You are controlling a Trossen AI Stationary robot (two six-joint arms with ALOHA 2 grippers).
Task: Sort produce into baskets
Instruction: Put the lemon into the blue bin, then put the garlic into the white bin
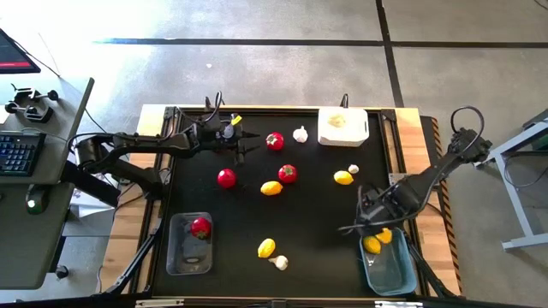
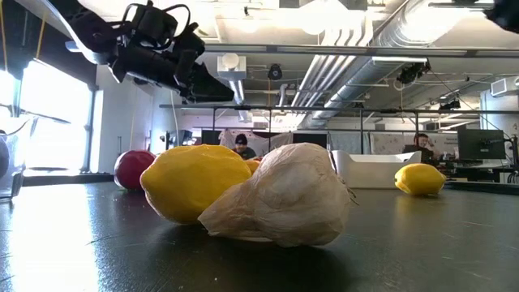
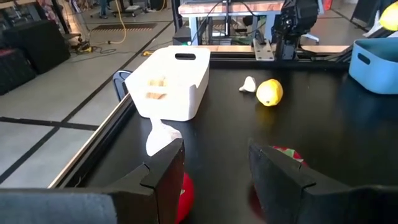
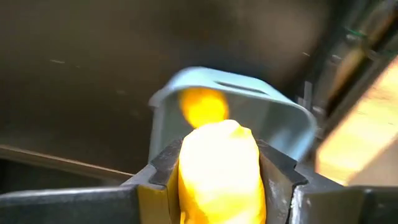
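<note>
My right gripper point(image 1: 378, 227) hangs over the blue basket point(image 1: 390, 265) at the near right, shut on a yellow piece point(image 4: 217, 168). Another yellow piece point(image 1: 372, 245) lies in that basket. My left gripper point(image 1: 246, 142) hovers open at the far left, pointing at a red piece point(image 1: 274, 141) just ahead of it, with nothing between its fingers point(image 3: 166, 174). A garlic bulb point(image 1: 300, 134) lies beyond that. The clear basket point(image 1: 178, 257) holds one red piece point(image 1: 200, 228). The white basket point(image 1: 343, 128) stands at the far edge. My right gripper pinches the yellow piece by its two opposite sides point(image 4: 186, 177) between its two fingers point(image 4: 281, 180). The fingers come from above, pointing steeply down. The piece is lifted clear and hangs over the blue basket's open top point(image 4: 249, 102).
Loose on the black table lie red pieces point(image 1: 226, 178) point(image 1: 288, 173), yellow pieces point(image 1: 271, 188) point(image 1: 343, 177) point(image 1: 266, 248) and garlic bulbs point(image 1: 354, 169) point(image 1: 280, 263). A desk with a keyboard point(image 1: 19, 152) stands beyond the table's left edge.
</note>
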